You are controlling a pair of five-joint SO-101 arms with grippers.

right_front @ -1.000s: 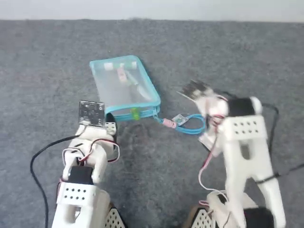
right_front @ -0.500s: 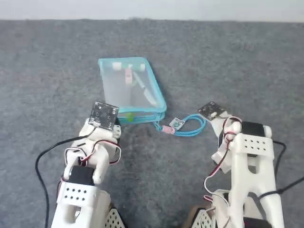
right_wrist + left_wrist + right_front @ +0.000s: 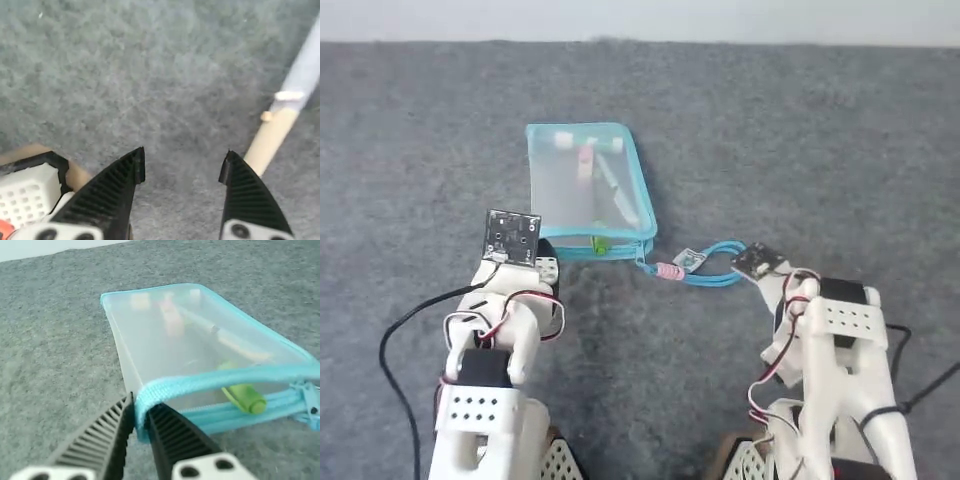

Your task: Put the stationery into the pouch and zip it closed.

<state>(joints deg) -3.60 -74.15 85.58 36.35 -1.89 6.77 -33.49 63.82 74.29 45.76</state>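
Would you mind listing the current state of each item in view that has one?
Pouch: lying flat on the mat, zip open.
Stationery: some inside the pouch, one piece on the mat.
Zip pull: at the pouch's corner, its cord lying on the mat, ungripped.
Left arm: jaws shut on the pouch's opposite corner.
Right arm: jaws open and empty.

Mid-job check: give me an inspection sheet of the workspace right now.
Surface: grey carpet, flat.
Job's things: translucent pouch lying flat, some stationery inside, one piece outside on the carpet; blue strap trailing from its zip end.
Clutter: nothing seen.
Grippers: left gripper shut on the pouch's teal corner; right gripper open above carpet, holding nothing.
Cables: black cable looping beside the left arm.
Surroundings: pale wall behind the carpet.
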